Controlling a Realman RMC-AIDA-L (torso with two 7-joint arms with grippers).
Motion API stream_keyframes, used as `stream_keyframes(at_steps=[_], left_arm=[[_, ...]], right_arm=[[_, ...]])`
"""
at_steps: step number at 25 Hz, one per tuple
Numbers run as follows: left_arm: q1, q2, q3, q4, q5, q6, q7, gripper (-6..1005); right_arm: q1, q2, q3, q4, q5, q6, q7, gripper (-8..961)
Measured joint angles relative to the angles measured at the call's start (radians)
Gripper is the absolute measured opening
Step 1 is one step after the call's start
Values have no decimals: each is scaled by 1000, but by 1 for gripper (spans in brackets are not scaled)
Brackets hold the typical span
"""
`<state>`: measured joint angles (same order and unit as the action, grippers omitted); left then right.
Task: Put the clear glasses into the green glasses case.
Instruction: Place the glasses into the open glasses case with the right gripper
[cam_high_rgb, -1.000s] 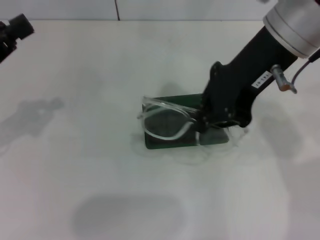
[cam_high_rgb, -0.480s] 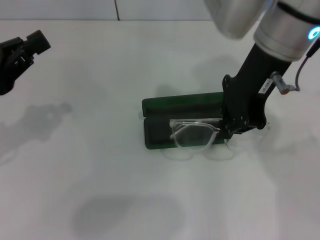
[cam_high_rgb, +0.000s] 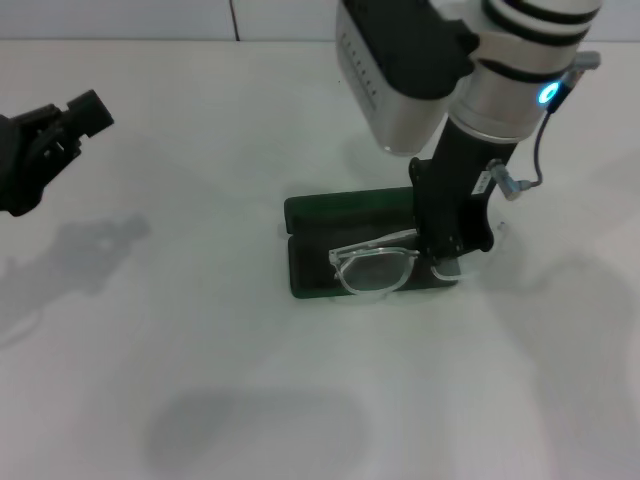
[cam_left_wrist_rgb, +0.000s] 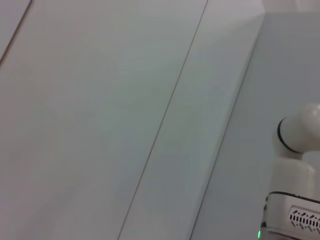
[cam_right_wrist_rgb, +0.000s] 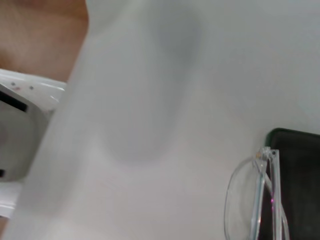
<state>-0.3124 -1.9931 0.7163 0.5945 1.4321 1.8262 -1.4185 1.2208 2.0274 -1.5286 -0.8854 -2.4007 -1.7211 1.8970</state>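
Right gripper (cam_high_rgb: 447, 262), centre-right of the head view, jaws closed on the bridge of the clear glasses (cam_high_rgb: 375, 270). Glasses sit low over the open tray of the green case (cam_high_rgb: 345, 245), lens front along the tray's near edge, tilted; whether they touch the lining, cannot tell. Lid lies open behind.

Step in hand, as I judge it: seating the glasses. Do it well by shifting the frame toward the hinge so both lenses clear the near rim, levelling it, lowering until it rests, then releasing.

Left gripper (cam_high_rgb: 60, 125) idle at upper left above the white surface (cam_high_rgb: 200, 380); its jaws closed.
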Motion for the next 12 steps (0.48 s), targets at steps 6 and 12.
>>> stream_keyframes(at_steps=[6, 12], left_arm=[[1, -9, -3, -7, 27, -14, 16, 56], [2, -10, -4, -11, 27, -15, 24, 56]], right_arm=[[-3, 1, -45, 13, 23, 79, 0, 57], [-6, 1, -50, 47, 46, 114, 0, 57]])
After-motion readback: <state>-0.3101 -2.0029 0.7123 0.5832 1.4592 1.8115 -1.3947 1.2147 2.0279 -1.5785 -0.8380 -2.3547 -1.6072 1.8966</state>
